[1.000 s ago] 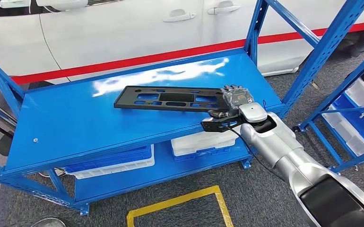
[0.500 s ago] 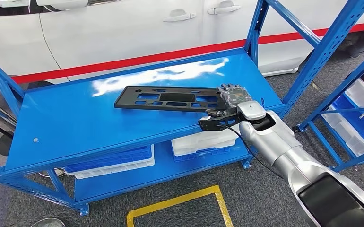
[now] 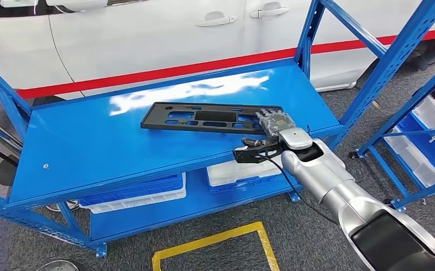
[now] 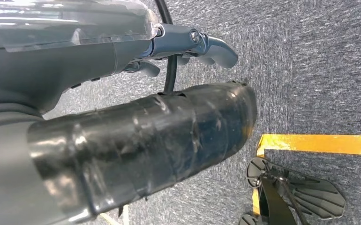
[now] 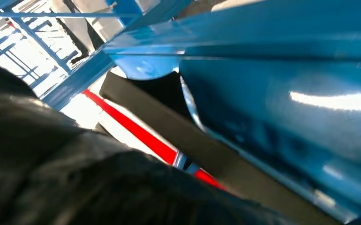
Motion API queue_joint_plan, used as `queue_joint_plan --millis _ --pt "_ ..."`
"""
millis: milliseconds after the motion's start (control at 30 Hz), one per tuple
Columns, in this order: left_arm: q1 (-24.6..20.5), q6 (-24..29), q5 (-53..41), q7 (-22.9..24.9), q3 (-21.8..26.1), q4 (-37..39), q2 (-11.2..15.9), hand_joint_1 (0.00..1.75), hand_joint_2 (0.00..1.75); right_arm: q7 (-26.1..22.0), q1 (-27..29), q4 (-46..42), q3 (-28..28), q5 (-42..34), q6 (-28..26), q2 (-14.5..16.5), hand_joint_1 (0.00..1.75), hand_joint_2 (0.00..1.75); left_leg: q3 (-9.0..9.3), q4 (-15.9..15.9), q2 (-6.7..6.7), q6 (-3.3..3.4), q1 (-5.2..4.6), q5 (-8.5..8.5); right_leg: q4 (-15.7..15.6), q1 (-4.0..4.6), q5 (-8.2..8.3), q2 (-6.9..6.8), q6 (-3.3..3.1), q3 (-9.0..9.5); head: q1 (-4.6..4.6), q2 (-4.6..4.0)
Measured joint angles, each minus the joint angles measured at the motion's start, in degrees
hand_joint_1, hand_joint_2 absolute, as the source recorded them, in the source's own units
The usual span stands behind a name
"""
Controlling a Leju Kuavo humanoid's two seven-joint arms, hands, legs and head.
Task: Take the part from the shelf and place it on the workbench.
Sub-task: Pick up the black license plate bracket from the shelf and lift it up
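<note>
Over the last 1 second the right hand (image 3: 274, 123) slides further onto the near end of the black perforated panel (image 3: 207, 117) lying flat on the blue shelf (image 3: 91, 147), fingers draped on it, grasp apparently starting, not lifted.

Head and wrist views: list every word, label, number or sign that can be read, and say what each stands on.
None can be read. The black part, the blue shelf, the white car and the white bins show no legible writing. The right hand bears none.
</note>
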Motion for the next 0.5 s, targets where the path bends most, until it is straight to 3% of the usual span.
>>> queue_joint_plan --millis 133,267,367,500 --pt "0.00 0.05 0.00 0.13 0.10 0.00 0.00 0.00 0.00 -0.16 0.04 1.04 0.10 -0.32 0.10 0.42 0.00 0.00 -0.01 0.02 0.00 0.02 -0.01 -0.01 0.00 -0.01 0.00 0.00 0.00 0.00 0.00 0.00" --pt "-0.01 0.07 0.00 0.30 0.26 0.00 0.00 0.00 0.00 -0.26 0.02 1.92 0.15 -0.45 0.28 0.80 0.00 1.75 0.00 0.03 0.00 0.05 0.00 -0.03 0.00 0.00 0.00 0.00 0.00 0.00 0.00 0.01" --pt "-0.01 0.06 -0.08 0.33 0.31 0.00 0.00 0.00 0.00 -0.32 0.02 2.49 0.19 -0.44 0.26 1.11 0.02 1.75 0.00 0.02 0.00 0.06 0.00 -0.03 0.00 0.00 0.00 0.00 0.00 0.00 0.00 0.00" --pt "-0.01 0.02 -0.33 0.34 0.39 0.00 0.00 0.00 0.00 -0.32 0.02 3.27 0.29 -0.43 0.18 1.50 1.75 1.75 0.00 0.02 0.00 0.06 0.00 -0.03 0.00 0.00 0.00 0.00 0.00 0.00 0.00 0.01"
